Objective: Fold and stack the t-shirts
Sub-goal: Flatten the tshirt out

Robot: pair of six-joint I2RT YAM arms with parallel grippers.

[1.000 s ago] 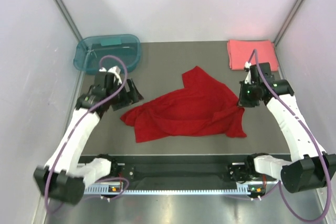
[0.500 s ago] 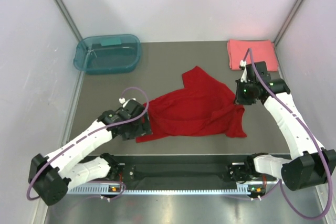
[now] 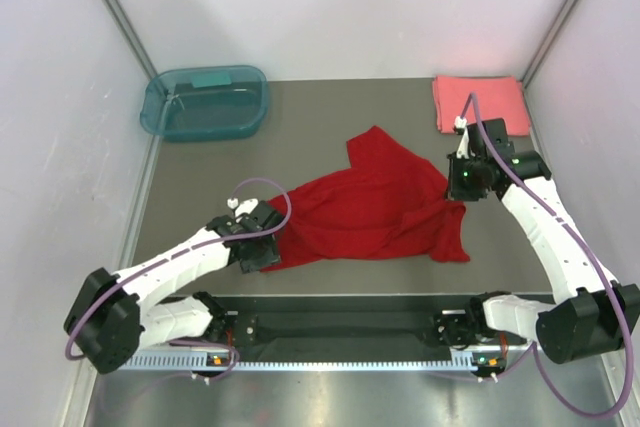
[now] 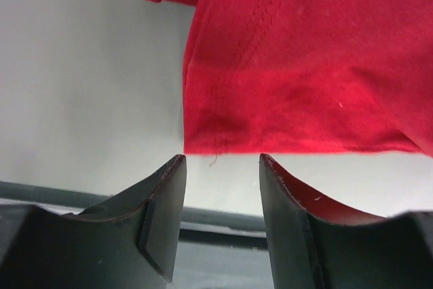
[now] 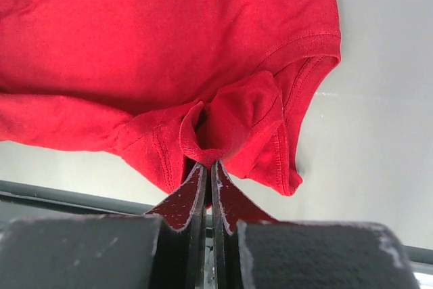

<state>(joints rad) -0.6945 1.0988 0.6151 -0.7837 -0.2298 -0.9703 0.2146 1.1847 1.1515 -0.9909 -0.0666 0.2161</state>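
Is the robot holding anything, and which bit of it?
The right gripper pinches a bunched fold of the red shirt. The left gripper is open, holding nothing.

We see bright, even light falling from above in the overhead view; the pale walls (image 3: 330, 7) glow and shadows beneath the arms are soft. In both wrist views the red shirt (image 4: 304, 65) is sharp enough to show stitching, the table (image 4: 88, 99) washes out to pale grey, and the near dark fingers (image 4: 162, 214) at the bottom edge look slightly soft.
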